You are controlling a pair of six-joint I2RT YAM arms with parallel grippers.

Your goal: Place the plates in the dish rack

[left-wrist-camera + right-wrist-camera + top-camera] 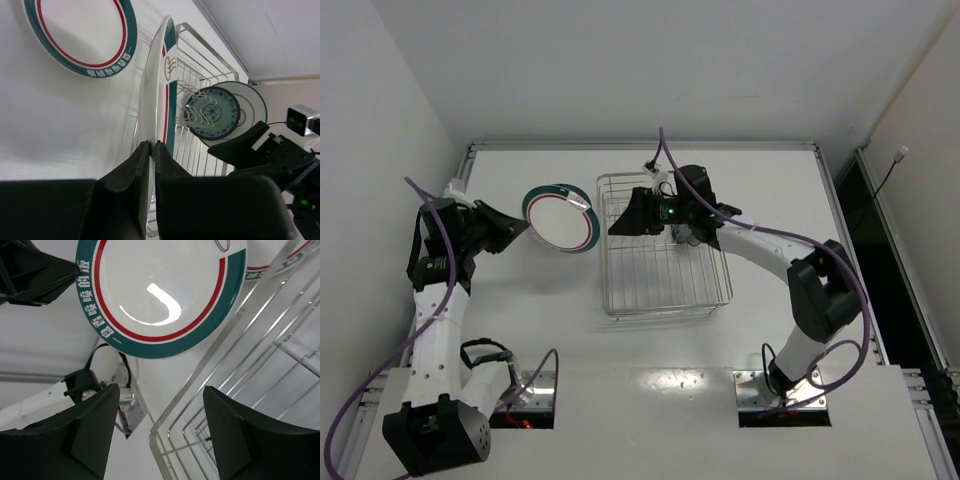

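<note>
My left gripper point(520, 228) point(152, 144) is shut on the rim of a white plate with a teal rim and red ring point(563, 220) point(160, 85) point(160, 285). It holds the plate tilted face up above the table, just left of the dish rack point(665, 310) point(200, 55) point(235, 325). A second teal-rimmed plate point(536, 194) point(80, 35) point(272, 260) lies flat on the table behind it. The small patterned teal plate point(212, 112) and the pale grey-ringed plate point(252, 105) stand upright in the rack. My right gripper point(617, 225) point(161, 388) is open and empty over the rack's left edge, facing the held plate.
The right arm point(750, 240) reaches across the rack's far half and hides the racked plates from above. The rack's near half shows bare wire. White walls enclose the table at the back and left.
</note>
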